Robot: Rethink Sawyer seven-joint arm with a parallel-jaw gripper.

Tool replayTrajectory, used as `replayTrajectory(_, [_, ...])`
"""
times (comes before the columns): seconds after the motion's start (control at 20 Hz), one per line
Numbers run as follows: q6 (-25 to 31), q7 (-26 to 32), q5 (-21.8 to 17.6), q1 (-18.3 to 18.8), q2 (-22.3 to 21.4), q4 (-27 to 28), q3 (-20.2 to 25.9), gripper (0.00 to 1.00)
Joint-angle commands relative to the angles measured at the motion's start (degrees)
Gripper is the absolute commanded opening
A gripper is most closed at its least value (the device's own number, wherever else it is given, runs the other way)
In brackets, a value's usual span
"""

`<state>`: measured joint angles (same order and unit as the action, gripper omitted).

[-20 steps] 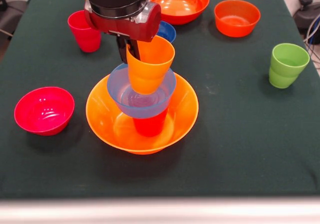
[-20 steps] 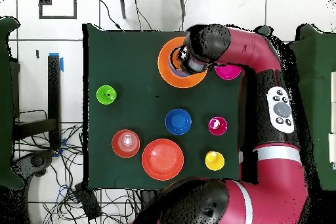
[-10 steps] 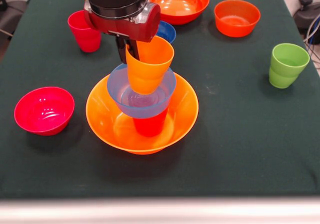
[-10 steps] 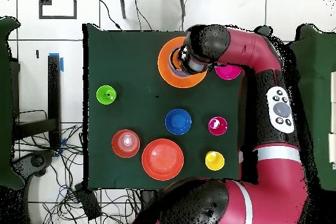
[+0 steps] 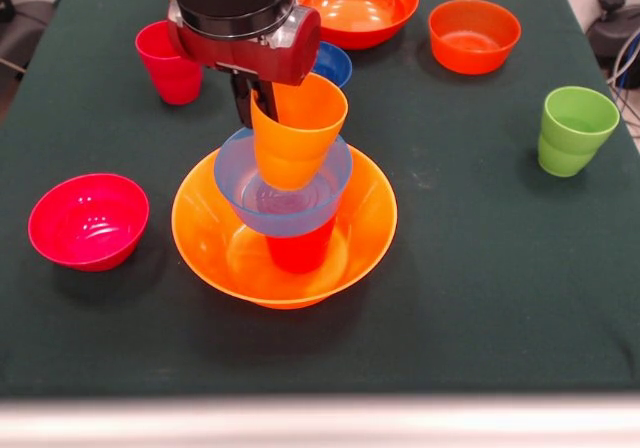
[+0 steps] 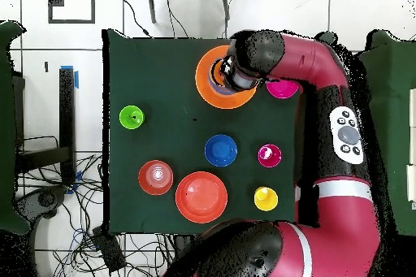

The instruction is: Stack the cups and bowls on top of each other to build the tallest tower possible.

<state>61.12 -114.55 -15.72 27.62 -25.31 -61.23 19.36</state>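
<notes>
The tower stands in the front view: a wide orange bowl [image 5: 210, 230], a red-orange cup [image 5: 300, 253] in it, and a light blue bowl [image 5: 238, 173] on that cup. My gripper [image 5: 262, 106] is shut on the rim of an orange cup [image 5: 298, 133]. The cup tilts, with its base low inside the light blue bowl. In the overhead view the arm's wrist [image 6: 244, 61] covers the tower, and only the orange bowl's rim [image 6: 203, 87] and a sliver of the light blue bowl show. Loose cups: crimson [image 5: 170, 61], green [image 5: 574, 128], yellow [image 6: 265, 198].
A magenta bowl [image 5: 88, 220] sits left of the tower. A dark blue bowl [image 5: 335, 63], a large red-orange bowl [image 5: 358, 3] and a small orange-red bowl [image 5: 474, 34] stand at the far side. The table's near edge runs along the bottom.
Almost nothing: my gripper and the orange cup have edged very slightly to the left over the light blue bowl.
</notes>
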Motion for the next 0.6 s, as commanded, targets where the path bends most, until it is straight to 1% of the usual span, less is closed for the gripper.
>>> replayTrajectory(0.05, [-2.6, 10.9, -3.9, -1.8, 3.3, 2.8, 3.7, 0.0])
replayTrajectory(0.6, [-2.0, 10.3, -3.9, -2.5, 3.5, 3.5, 3.4, 0.0])
